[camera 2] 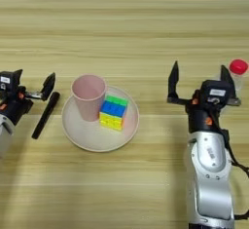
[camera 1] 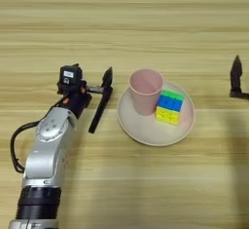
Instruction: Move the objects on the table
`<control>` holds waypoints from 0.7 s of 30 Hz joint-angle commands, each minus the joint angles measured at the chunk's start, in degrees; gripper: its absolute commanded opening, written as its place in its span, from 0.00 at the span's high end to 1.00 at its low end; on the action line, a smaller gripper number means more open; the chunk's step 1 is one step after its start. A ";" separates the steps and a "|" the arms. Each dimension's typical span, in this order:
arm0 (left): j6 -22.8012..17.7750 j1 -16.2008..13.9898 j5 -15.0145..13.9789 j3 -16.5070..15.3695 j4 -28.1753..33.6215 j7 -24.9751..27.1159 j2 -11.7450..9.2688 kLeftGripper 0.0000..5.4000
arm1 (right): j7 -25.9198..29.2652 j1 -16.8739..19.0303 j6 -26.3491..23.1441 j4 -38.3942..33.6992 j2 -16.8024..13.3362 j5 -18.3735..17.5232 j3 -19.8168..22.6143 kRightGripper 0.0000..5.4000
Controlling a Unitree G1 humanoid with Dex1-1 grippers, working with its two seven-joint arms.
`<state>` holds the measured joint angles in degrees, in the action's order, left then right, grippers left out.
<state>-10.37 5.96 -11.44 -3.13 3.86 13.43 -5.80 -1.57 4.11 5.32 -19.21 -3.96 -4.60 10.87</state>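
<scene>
The left claw [camera 2: 33, 87] is held spread and empty above the desk [camera 1: 146, 18]. The marker [camera 1: 100, 109] lies just beside it, toward the plate, its long axis running from near the claw's inner finger down toward the robot. The left arm is clearly the nearer one for it.

The plate [camera 2: 82, 133] sits between the two claws, carrying the pink cup [camera 2: 89, 96] and the cube [camera 2: 113, 112] side by side.

The right claw [camera 2: 199, 82] is also spread wide and holds nothing. The bottle [camera 2: 237, 77] stands upright just behind its outer finger, partly hidden, so that arm likely suits it best.
</scene>
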 commanded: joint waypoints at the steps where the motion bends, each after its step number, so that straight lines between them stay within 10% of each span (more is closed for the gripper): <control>1: 0.59 0.37 0.63 -0.05 -0.66 -0.43 -0.31 0.00 | -2.43 -1.32 1.80 0.36 0.29 0.72 2.24 0.00; 21: 1.47 0.53 0.62 -0.66 -1.68 -0.63 -1.07 0.00 | -3.62 -3.83 2.34 8.74 -0.61 -1.17 5.63 0.00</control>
<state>-9.04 5.97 -11.44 -3.71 2.58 13.02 -6.39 -5.78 1.79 8.26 -11.96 -4.09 -4.76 16.25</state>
